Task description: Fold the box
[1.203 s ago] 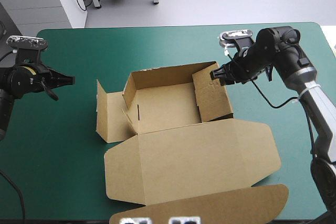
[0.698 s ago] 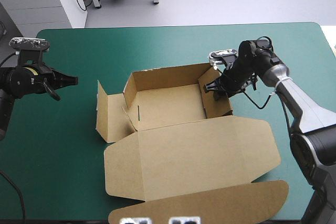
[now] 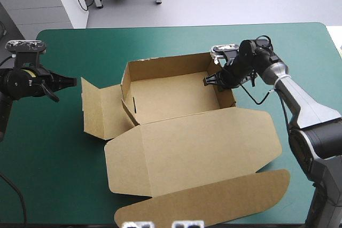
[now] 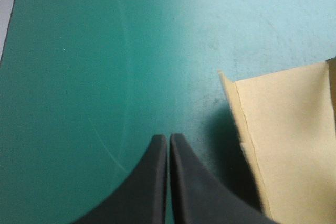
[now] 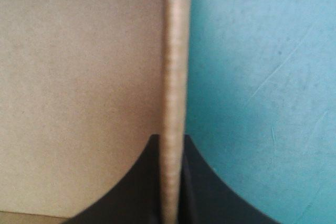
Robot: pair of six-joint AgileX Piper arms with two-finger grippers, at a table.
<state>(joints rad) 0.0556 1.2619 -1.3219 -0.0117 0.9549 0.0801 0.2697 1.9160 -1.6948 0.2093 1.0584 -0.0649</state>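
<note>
On the left of the desk, the left fingers hang over the bare teal-green cover, apart from the box. From above it is hard to tell how they stand. The left wrist view shows them pressed together in one point, holding nothing. It also shows the box's side flap just ahead of them and off to one side. The brown box sits in the middle of the desk as an open tray. The side flap sticks out on the left and leans up. The back wall stands up. The big lid lies flat toward the near edge, with a rounded tuck flap at its end. On the right, the right fingers reach down to the top of the right wall, and they hide that spot from above. The right wrist view shows it: the wall's thin edge runs up between the two black fingers. They pinch it, one inside the tray and one outside over the cover.
</note>
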